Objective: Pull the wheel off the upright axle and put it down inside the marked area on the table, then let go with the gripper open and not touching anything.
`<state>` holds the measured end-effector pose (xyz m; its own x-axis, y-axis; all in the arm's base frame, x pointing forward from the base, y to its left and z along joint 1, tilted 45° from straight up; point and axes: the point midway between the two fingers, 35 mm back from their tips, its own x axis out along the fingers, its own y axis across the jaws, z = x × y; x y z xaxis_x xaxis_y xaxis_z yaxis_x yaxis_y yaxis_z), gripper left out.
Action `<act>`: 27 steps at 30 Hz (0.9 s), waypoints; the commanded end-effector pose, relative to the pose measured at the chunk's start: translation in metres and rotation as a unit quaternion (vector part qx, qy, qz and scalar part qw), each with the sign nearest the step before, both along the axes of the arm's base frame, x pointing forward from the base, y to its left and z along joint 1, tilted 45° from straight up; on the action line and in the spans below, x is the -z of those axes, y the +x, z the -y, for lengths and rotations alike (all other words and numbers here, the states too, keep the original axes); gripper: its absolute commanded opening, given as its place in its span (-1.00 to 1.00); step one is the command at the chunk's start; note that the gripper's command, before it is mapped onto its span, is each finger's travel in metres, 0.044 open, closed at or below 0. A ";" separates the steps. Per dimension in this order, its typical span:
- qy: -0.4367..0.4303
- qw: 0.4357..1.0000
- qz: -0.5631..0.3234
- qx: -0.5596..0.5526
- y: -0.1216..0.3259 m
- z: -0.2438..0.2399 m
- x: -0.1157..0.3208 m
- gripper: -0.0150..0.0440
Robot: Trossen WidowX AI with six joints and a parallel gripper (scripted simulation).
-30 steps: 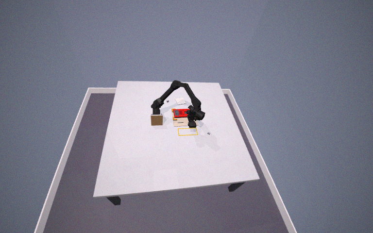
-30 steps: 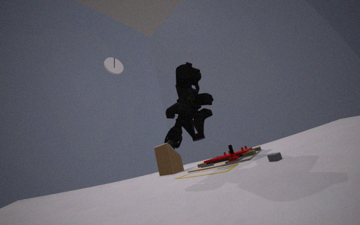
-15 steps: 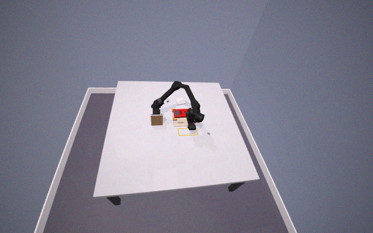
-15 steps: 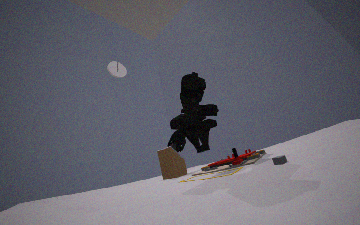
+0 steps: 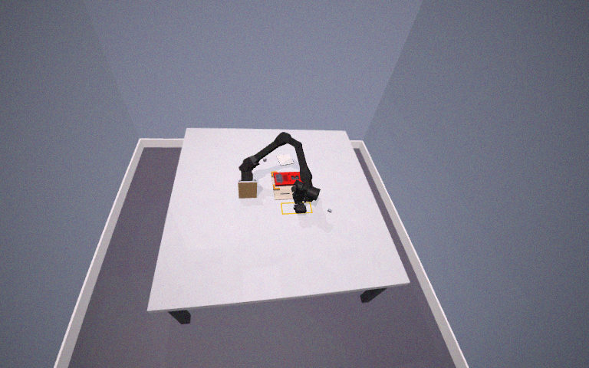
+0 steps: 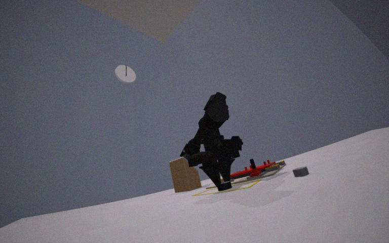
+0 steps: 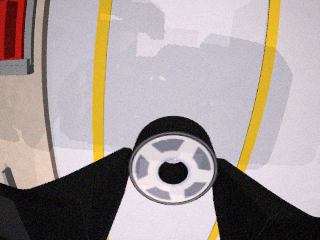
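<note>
— What is seen on the white surface (image 5: 243,242) from the top?
— At centre, the yellow marked area (image 5: 286,208) is overlapped by the hand (image 5: 300,208).
— And the wrist view?
— Lower centre, the wheel (image 7: 172,168) is clamped by the hand (image 7: 172,190), over the outline.

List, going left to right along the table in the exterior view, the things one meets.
Brown box → gripper, shut on the wheel and low over the yellow marked area → upright axle on the red board → small grey block.
</note>
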<state>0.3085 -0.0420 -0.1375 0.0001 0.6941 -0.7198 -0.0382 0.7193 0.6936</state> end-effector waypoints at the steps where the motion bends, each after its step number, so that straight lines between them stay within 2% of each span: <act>1: 0.000 1.000 0.000 0.000 0.000 0.000 0.000 -0.40; 11: 0.000 1.000 0.000 0.000 0.000 0.002 -0.002 0.49; 18: 0.001 1.000 -0.001 0.005 0.000 0.041 -0.041 0.53; 22: 0.001 1.000 -0.001 0.005 -0.001 0.043 -0.043 0.53; 24: 0.002 1.000 -0.002 0.011 -0.008 0.042 -0.043 0.70; 27: 0.000 1.000 -0.003 0.009 -0.041 0.050 -0.069 0.97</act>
